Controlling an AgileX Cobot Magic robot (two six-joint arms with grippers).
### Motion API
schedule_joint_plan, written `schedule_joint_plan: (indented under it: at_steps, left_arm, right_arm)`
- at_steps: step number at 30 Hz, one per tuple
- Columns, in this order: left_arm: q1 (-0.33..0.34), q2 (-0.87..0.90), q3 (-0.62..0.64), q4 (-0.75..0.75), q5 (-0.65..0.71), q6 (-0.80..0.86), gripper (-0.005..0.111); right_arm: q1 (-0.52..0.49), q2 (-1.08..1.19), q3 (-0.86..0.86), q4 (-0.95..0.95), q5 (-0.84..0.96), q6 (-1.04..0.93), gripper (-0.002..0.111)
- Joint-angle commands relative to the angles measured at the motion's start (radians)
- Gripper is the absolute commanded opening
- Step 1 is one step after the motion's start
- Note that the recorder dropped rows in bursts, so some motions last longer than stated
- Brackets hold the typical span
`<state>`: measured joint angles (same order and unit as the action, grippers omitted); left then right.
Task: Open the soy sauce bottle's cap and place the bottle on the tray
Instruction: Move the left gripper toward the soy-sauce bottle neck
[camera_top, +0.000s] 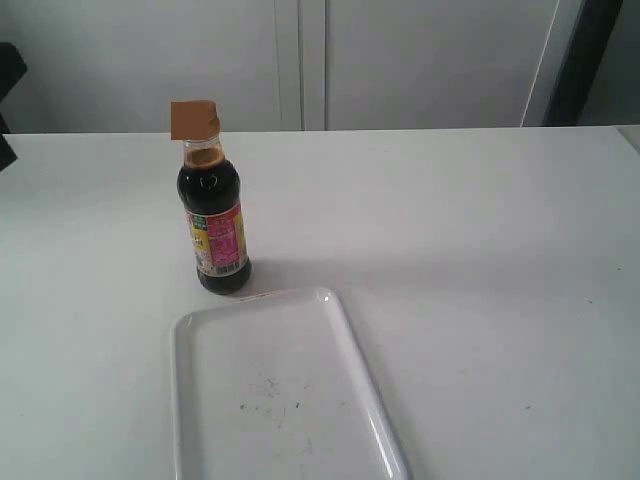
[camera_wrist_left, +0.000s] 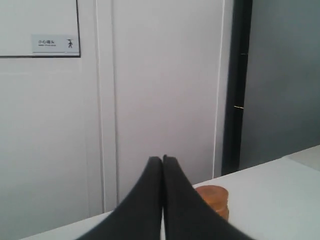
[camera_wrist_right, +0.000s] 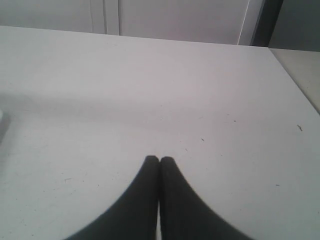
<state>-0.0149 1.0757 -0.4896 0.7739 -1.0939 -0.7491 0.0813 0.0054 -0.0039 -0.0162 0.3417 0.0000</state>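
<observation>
So, progress: by my reading nothing of the task is done yet; both steps are still to come.
Cap: the cap (camera_top: 194, 120) sits on the neck as an orange-brown block. Whether it is flipped up or down I cannot tell for certain from the exterior view, but no white spout shows, so I judge it unopened.
Bottle: the soy sauce bottle (camera_top: 213, 220) stands upright on the table (camera_top: 480, 250), left of centre, just beyond the far edge of the tray (camera_top: 365, 370) and off it.
Tray: white and glossy, at the near side of the scene, with a few dark specks on its floor.
Left gripper: the left gripper (camera_wrist_left: 162, 159) has its black fingers pressed together on nothing; the cap (camera_wrist_left: 212, 196) peeks out just behind them in its wrist view.
Right gripper: the right gripper (camera_wrist_right: 159, 159) is likewise closed up and empty, over bare table well away from the bottle.
Label: pink-red and yellow with a green strip on top; the print is too small to read, no brand legible.
Other writing: a small wall sign (camera_wrist_left: 55, 43) with a walking-figure pictogram and characters too blurred to read.
</observation>
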Motion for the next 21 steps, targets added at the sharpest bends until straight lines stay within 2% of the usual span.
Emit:
schedule_joint_plan:
  at_steps: [1,9,12,15,21]
  left_arm:
    - [-0.05,0.042,-0.047,0.028,-0.026,-0.015,0.0]
    - [-0.131,0.129,-0.13,0.063,0.021,-0.015,0.0]
    - [-0.157,0.16,-0.162,0.073,0.018,-0.011,0.006]
    - [-0.18,0.188,-0.193,0.079,0.018,-0.011,0.025]
    - [-0.234,0.258,-0.263,0.064,0.021,-0.011,0.078]
  right_arm:
    - [0.005,-0.005,0.004,0.002,-0.002,0.0,0.0]
    - [0.005,-0.005,0.004,0.001,-0.002,0.005,0.0]
    - [0.005,-0.005,0.004,0.001,-0.002,0.02,0.0]
    - [0.005,-0.005,0.004,0.001,-0.002,0.023,0.0]
    - [0.005,-0.005,0.004,0.001,-0.002,0.023,0.0]
